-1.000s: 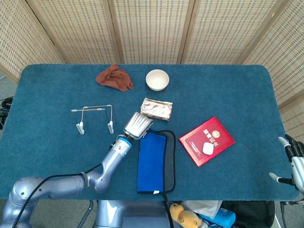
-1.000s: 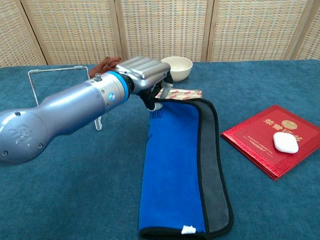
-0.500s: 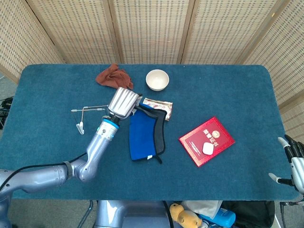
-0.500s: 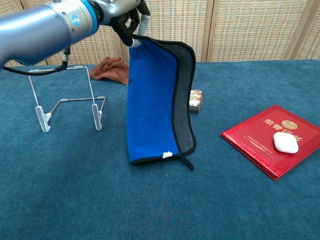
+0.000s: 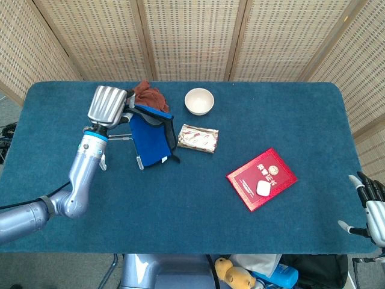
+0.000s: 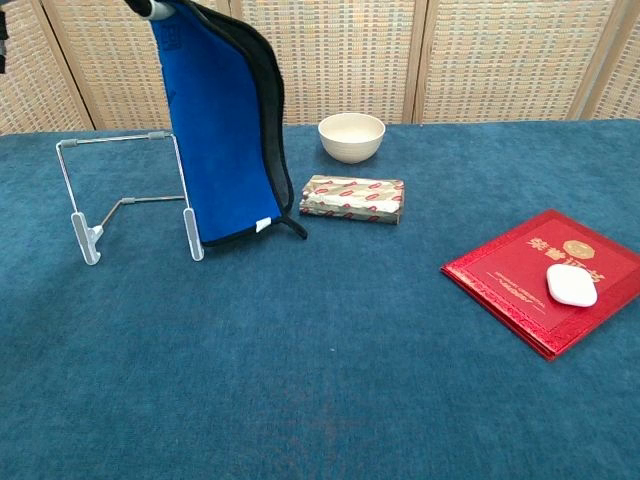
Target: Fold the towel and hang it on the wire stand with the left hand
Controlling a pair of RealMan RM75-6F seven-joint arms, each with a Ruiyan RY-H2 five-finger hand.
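My left hand (image 5: 108, 106) holds the folded blue towel (image 5: 150, 139) by its top edge, up in the air. The towel (image 6: 225, 140) has a grey back and a black rim and hangs straight down, its lower end close to the table. It hangs just right of the wire stand (image 6: 125, 195), partly covering the stand's right leg. In the head view the stand (image 5: 102, 159) is mostly hidden behind my arm and the towel. In the chest view the hand itself is out of frame above. My right hand (image 5: 370, 208) is at the table's right edge, fingers apart, holding nothing.
A crumpled brown cloth (image 5: 147, 93) lies behind the towel. A white bowl (image 5: 199, 100) stands at the back centre, a foil packet (image 5: 198, 138) in front of it. A red booklet (image 5: 261, 178) with a small white case (image 6: 571, 284) lies to the right.
My left hand has lifted the towel off the table and carried it left and back, from beside the foil packet to right beside the wire stand. The right hand has stayed put.
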